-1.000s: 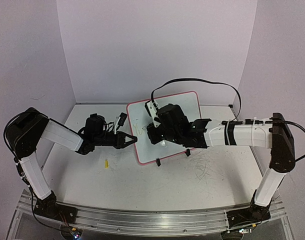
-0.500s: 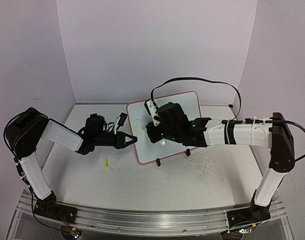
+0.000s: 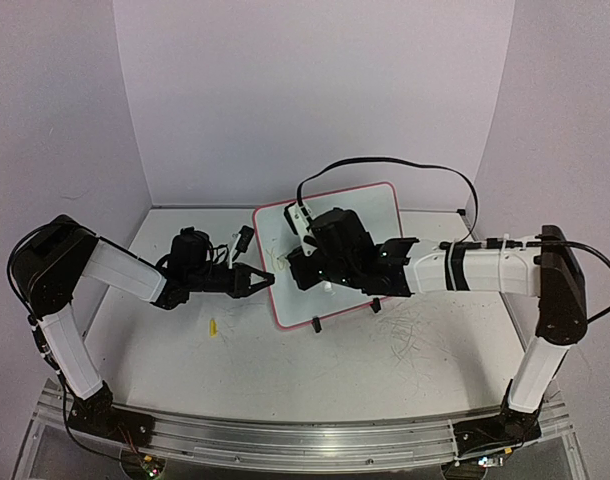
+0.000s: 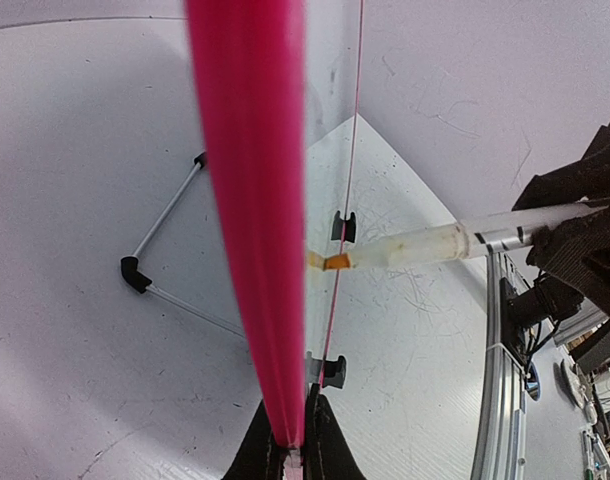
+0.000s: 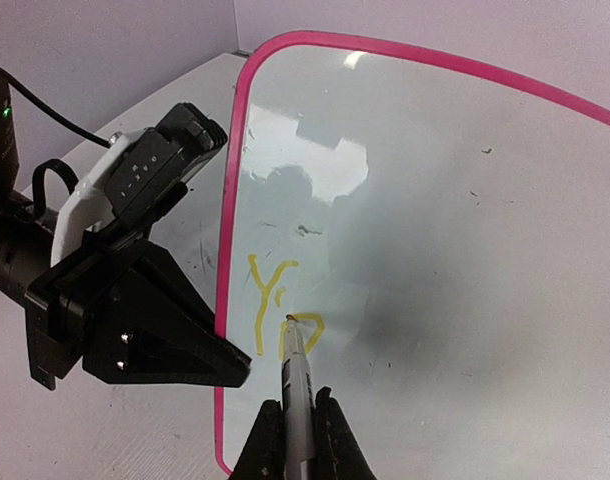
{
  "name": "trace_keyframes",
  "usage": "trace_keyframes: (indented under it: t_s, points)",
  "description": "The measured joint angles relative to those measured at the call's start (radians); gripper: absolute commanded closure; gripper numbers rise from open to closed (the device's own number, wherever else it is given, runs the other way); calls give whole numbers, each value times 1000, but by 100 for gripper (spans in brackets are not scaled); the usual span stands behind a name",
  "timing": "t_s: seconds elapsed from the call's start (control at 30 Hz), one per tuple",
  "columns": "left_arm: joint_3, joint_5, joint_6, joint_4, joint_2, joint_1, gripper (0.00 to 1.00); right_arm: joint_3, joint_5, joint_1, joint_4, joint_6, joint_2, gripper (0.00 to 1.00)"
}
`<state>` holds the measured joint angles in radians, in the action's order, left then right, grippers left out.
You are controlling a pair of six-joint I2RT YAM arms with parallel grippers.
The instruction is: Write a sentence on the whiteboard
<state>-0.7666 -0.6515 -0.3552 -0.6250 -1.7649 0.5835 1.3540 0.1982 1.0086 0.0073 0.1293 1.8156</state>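
2 pincers: left pincer (image 4: 290, 452) clamps whiteboard (image 5: 435, 200) edge; right pincer (image 5: 297, 432) holds marker (image 5: 294, 365).

your whiteboard (image 3: 370, 215) stands on the table (image 3: 285, 370), left gripper (image 3: 265, 281) on its left edge, marker (image 5: 296, 370) touching its face.

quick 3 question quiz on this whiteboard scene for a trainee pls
1. True or false: the left gripper is clamped on the pink rim of the whiteboard.
2. Pick one: the marker held in the right gripper leaves lines that are A black, B yellow, C blue.
3. Fill in: the first letter of the sentence is ___.

Key: 1 true; 2 B; 3 Y
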Motion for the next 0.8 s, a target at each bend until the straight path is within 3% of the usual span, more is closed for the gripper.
trace_keyframes:
  t_s: [0.8]
  points:
    - [0,0,16,5,7,6,100,-54,-62,-55,14,-13,-70,100]
